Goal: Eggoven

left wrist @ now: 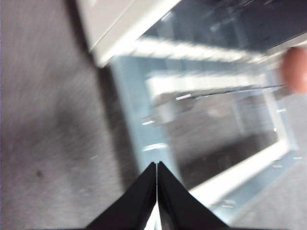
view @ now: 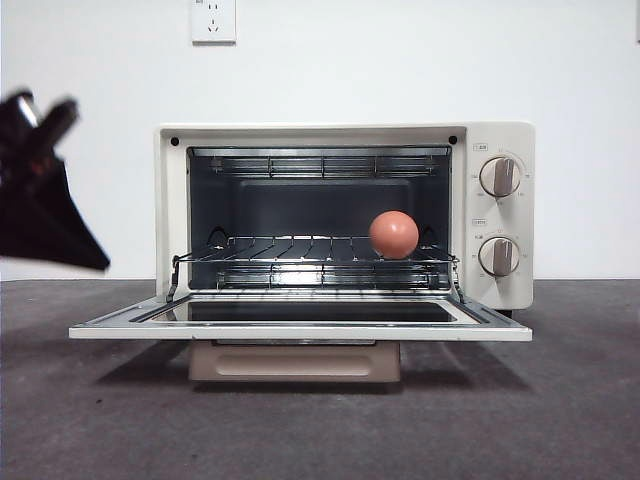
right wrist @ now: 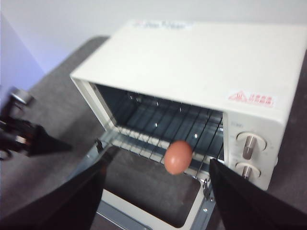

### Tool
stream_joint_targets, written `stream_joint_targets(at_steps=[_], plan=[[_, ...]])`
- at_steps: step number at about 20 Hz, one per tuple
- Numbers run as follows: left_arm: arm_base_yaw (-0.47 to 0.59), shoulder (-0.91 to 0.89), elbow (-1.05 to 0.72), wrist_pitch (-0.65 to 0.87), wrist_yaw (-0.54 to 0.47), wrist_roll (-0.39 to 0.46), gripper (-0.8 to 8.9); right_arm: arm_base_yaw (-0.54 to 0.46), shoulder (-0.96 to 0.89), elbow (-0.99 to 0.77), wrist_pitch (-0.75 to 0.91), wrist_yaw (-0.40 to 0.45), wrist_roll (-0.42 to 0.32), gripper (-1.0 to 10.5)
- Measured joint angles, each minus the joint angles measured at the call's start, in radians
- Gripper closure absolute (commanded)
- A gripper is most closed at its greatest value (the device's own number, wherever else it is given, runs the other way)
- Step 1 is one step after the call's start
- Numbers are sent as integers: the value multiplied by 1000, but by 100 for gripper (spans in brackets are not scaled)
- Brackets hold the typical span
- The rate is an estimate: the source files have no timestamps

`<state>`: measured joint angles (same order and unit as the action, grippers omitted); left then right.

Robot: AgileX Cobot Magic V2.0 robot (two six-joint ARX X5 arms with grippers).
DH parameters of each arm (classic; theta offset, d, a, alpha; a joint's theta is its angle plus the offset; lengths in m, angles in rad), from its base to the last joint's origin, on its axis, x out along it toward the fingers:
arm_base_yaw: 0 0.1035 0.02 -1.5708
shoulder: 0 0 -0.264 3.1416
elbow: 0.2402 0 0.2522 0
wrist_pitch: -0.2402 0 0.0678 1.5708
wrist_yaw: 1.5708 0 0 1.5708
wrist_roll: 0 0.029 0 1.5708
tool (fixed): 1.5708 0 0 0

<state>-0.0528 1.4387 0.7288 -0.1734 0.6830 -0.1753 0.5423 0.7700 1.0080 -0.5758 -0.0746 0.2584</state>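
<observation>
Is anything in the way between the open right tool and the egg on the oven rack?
Nothing visible. The egg rests on the rack, the oven door lies open, and the right tool faces it.

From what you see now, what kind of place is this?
Probably a test bench, not a kitchen: only a toaster oven with an egg inside, on a bare grey table by a plain white wall.

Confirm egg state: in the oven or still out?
In. The egg sits on the wire rack inside the toaster oven, toward the knob side, with the door folded down open. No gripper touches it.
</observation>
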Motion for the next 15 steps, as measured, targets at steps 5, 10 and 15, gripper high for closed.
stream_joint_targets(at_steps=[5,10,15], plan=[[-2,123,-1,55,-36,0,808,0,-63,1,-19,0,0,596],[-55,161,-1,66,-66,1,808,0,-59,1,-35,0,0,596],[-99,193,-1,80,-76,0,808,0,-60,1,-35,0,0,596]])
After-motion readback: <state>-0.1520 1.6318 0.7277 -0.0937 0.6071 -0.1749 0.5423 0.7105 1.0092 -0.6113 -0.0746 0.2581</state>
